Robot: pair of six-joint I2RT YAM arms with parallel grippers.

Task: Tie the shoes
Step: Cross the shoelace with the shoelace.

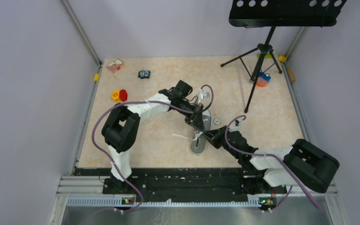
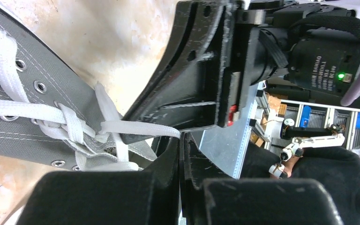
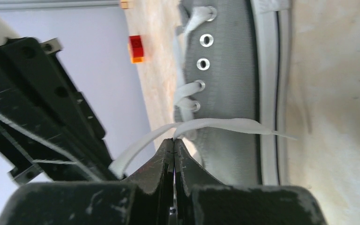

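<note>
Only the wrist views show left end effector (image 2: 180,145) and right end effector (image 3: 174,146) clamped on laces (image 3: 215,125).

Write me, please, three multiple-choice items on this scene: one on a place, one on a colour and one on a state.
1. Where on the beige table does the black tripod music stand rest?
A. near left corner
B. far right
C. centre

2. What colour are the laces of the grey canvas sneaker?
A. black
B. red
C. white

3. How is the right tool?
A. shut on a lace
B. wide open
C. holding a red block

Answers:
1 B, its legs stand by the far right edge.
2 C, white strands run through the eyelets.
3 A, it is closed with a lace pinched at its tip.
</note>
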